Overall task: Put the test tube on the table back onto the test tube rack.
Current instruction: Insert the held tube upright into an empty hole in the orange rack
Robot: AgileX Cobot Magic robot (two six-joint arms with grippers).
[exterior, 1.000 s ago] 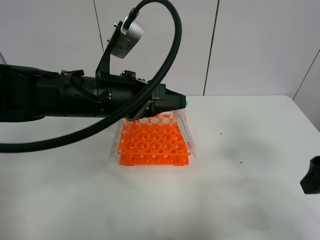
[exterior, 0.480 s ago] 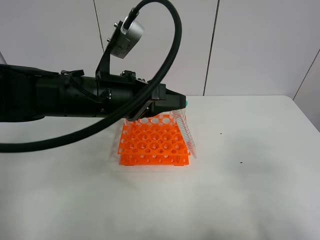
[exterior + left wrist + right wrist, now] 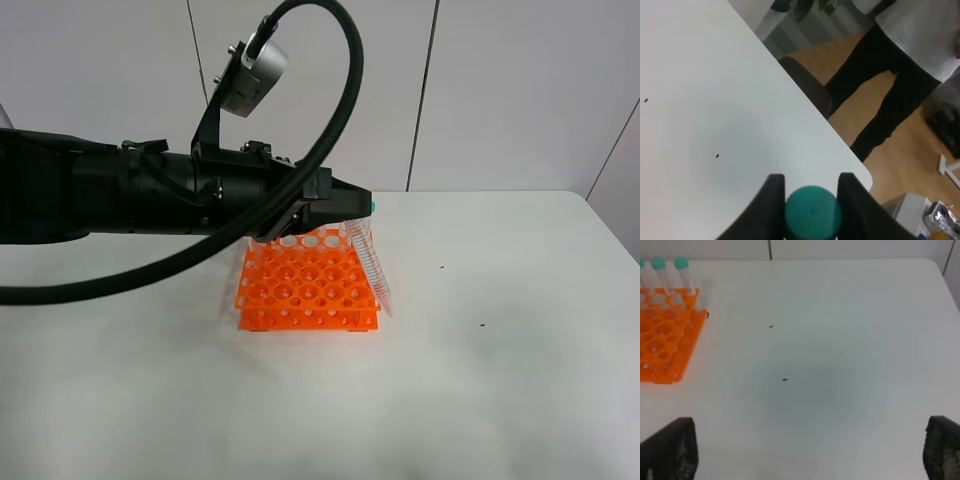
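Left claw [image 3: 352,208] is clamped on the teal cap of the test tube [image 3: 372,268], which leans at the right edge of the test tube rack [image 3: 300,290] (tip in a hole or beside: unclear). Right claw [image 3: 805,452] is apart. The arm should set the tube approx. vertical, then lower slowly w/o pushing the rack.

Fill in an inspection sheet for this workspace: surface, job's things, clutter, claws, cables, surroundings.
Surface: white table, few dark specks.
Job's things: tube tilted, tip by right edge of orange rack; other tubes stand in rack.
Clutter: nothing seen.
Claws: left claw shut on tube's cap; right claw open, empty.
Cables: black cable loops over left arm.
Surroundings: person standing past table edge; panelled wall.
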